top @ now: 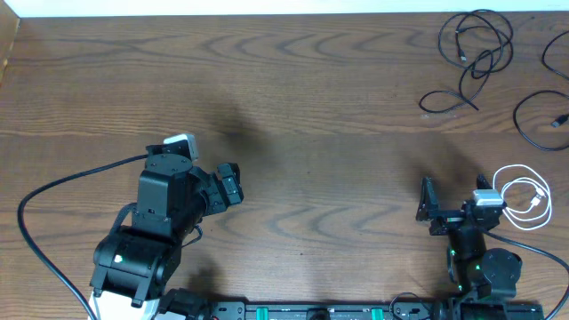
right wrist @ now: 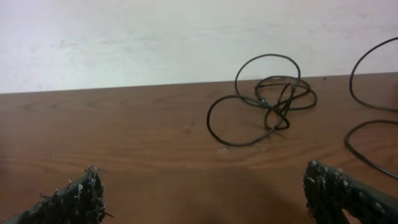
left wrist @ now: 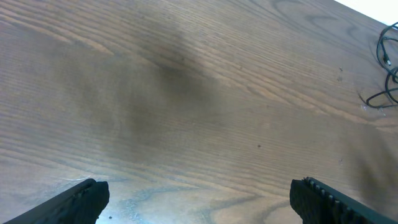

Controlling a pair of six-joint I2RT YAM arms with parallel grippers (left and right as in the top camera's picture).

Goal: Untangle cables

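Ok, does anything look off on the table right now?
Nothing spilled or damaged. The black cable at the far right corner is looped over itself in a tangle, a second black cable runs off the right edge of the overhead view, and the white cable lies coiled close beside the right arm.

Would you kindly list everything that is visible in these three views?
knotted black cable: one, black, far right corner
looped black cable: one, black, right edge, nearer than the knotted one
white cable: one, white, coiled at the near right
table: one, brown wood, under everything
wall: one, white, behind the far edge
left pincer: one, black, open, over bare wood at the left
right pincer: one, black, open, near right, facing the knotted black cable
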